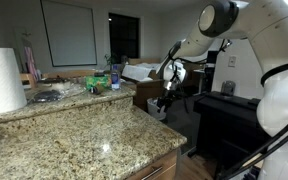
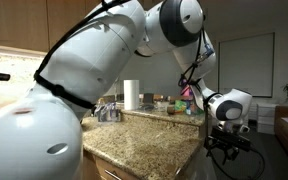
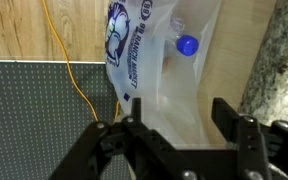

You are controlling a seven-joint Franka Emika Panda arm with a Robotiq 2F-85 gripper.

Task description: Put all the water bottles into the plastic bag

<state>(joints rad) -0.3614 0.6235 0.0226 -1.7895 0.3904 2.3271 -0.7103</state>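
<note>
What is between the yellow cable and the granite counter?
The plastic bag fills that stretch between cable and counter, as the wrist view shows; a blue-capped bottle shows in it.

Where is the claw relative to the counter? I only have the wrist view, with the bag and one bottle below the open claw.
Observer: In both exterior views the claw hangs off the counter's end, beside it and not over it.
Reviewer: Any bottles on the counter?
Observer: Small things stand at its far end, and one of them is a water bottle.
Reviewer: Anything large up there?
Observer: A white towel roll stands upright on the counter, away from the arm.
</note>
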